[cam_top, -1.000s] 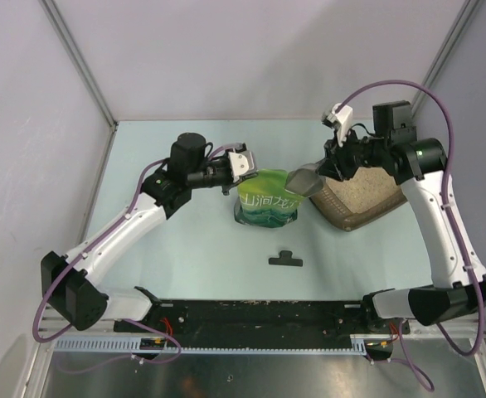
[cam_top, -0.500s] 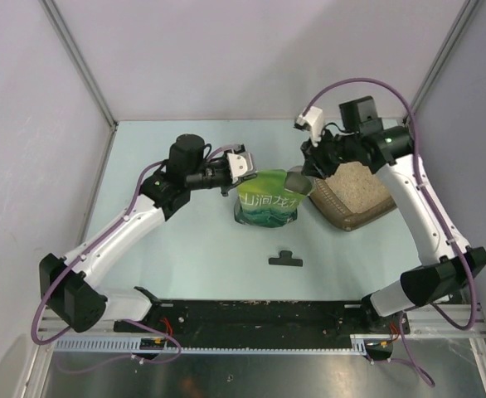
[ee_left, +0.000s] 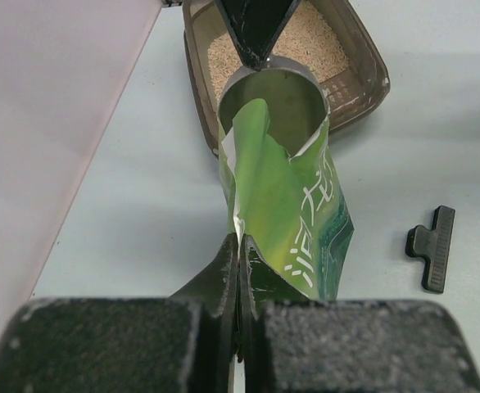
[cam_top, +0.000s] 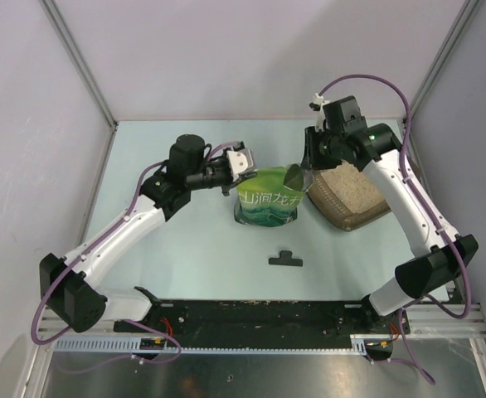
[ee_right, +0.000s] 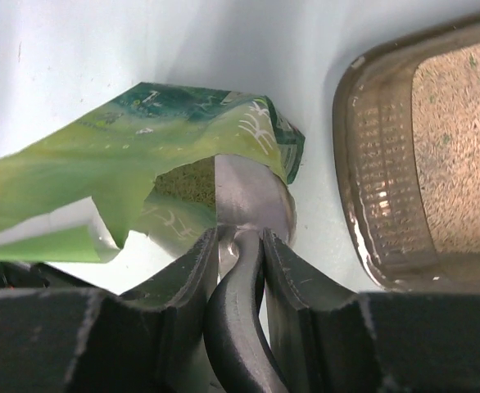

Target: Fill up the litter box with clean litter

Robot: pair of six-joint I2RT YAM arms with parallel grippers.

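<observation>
**Metal scoop (cam_top: 294, 176) dipped into green bag (cam_top: 268, 201), litter box (cam_top: 342, 220) alongside**

At the bag's top edge, the left end effector (ee_left: 238, 246): clenched, both fingers pinching the foil flat and holding that side of the mouth up.

On the scoop's silver-grey handle, the right end effector (ee_right: 240, 246): grasping it, one finger on either side, jaws partly apart around the handle.

Silver bowl of the scoop tipped down inside the open mouth of the bag, at the side nearest the litter box. In the right wrist view, pale granules inside the bag just beside the bowl. Whether any lie in the bowl itself: cannot tell.

Green bag standing near the middle of the pale blue counter (cam_top: 185, 249), printed face toward the arm bases.

Litter box on the counter just to the right of the bag and set at an angle. Touching the bag or only close beside it: cannot tell. Spread over the box's floor and lying below its rim, the clean litter (cam_top: 355, 184), pale beige with a few green specks.

Black clip (cam_top: 285, 259) flat on the counter in front of the bag, apart from it, on the side of the arm bases.
</observation>
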